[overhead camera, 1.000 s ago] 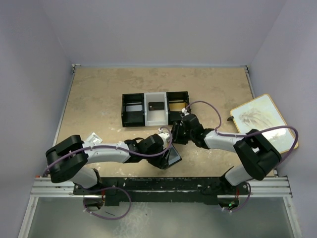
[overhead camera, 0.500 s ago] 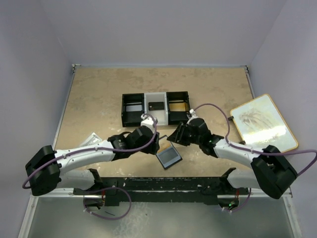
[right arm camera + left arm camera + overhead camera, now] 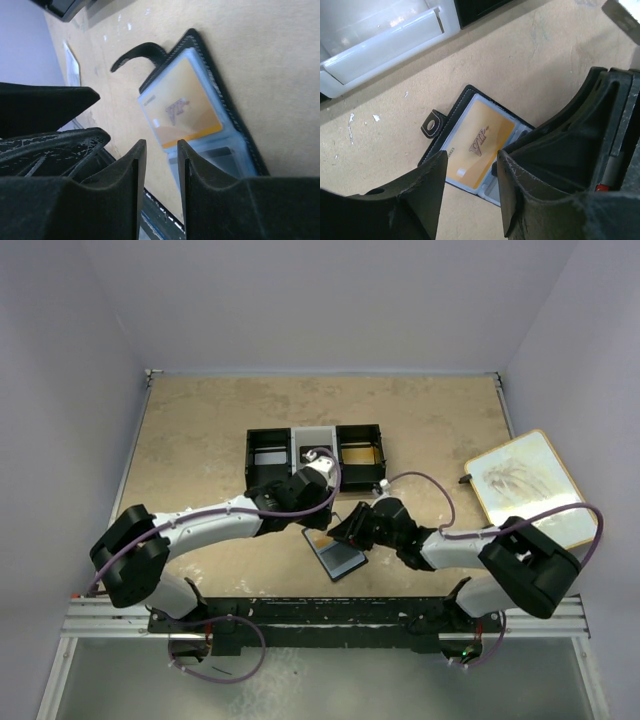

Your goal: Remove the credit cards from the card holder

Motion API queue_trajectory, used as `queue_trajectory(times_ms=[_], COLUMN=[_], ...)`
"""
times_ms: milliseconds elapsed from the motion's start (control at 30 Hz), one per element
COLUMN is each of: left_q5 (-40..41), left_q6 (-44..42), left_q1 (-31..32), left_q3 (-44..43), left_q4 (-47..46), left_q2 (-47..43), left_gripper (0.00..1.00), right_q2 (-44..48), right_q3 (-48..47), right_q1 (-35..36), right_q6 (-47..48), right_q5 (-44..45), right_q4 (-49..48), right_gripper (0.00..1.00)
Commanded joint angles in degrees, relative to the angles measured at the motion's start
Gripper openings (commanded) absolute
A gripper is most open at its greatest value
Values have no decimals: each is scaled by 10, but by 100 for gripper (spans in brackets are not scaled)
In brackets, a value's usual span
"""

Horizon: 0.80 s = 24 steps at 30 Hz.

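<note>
One gold-tan credit card (image 3: 479,144) sits inside a clear pale-blue sleeve of the card holder (image 3: 338,558), in the half that carries the snap strap (image 3: 434,124). Printed mark on the card face is visible, reading "VIP". The other half shows only shiny sleeve; contents cannot be told. The card holder lies open and flat on the worktop (image 3: 200,430), near the front edge, between the two arms and just in front of the tray (image 3: 268,476). Left gripper (image 3: 472,160) is above the card holder, fingers apart with nothing between them; the card shows through the gap. Right gripper (image 3: 160,150) comes in from the opposite side, fingers a narrow gap apart, nothing clamped, tips near the card's edge; whether they touch the sleeve cannot be told. The tray has three compartments, black, white, black; a gold-tan flat piece shows in the right one, too small to tell more. A white packet (image 3: 73,65) lies on the worktop beyond the strap. A wood-edged board (image 3: 530,485) with a pale picture rests at the right side, well apart.
</note>
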State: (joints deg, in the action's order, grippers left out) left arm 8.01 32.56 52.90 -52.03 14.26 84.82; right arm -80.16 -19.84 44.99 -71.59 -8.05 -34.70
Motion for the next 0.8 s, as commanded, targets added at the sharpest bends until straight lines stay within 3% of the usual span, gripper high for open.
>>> queue_trajectory(times_ms=[0, 233, 400, 600, 767], left_q5=[-20, -64, -56, 6, 9], left_q6=[-31, -44, -64, -80, -84], left_q1=[0, 1, 0, 1, 1], left_q3=[-18, -26, -45, -57, -59], left_q4=[0, -7, 15, 50, 54], left_q2=[12, 54, 75, 101, 111], left_gripper=[41, 42, 41, 38, 30], right_q2=[2, -43, -92, -104, -92], right_q3=[28, 75, 94, 94, 114], right_q1=[1, 0, 0, -1, -1], right_q6=[-52, -83, -107, -121, -161], right_q5=[49, 31, 30, 43, 65], right_q4=[-21, -69, -149, -160, -160], right_gripper=[34, 33, 31, 30, 32])
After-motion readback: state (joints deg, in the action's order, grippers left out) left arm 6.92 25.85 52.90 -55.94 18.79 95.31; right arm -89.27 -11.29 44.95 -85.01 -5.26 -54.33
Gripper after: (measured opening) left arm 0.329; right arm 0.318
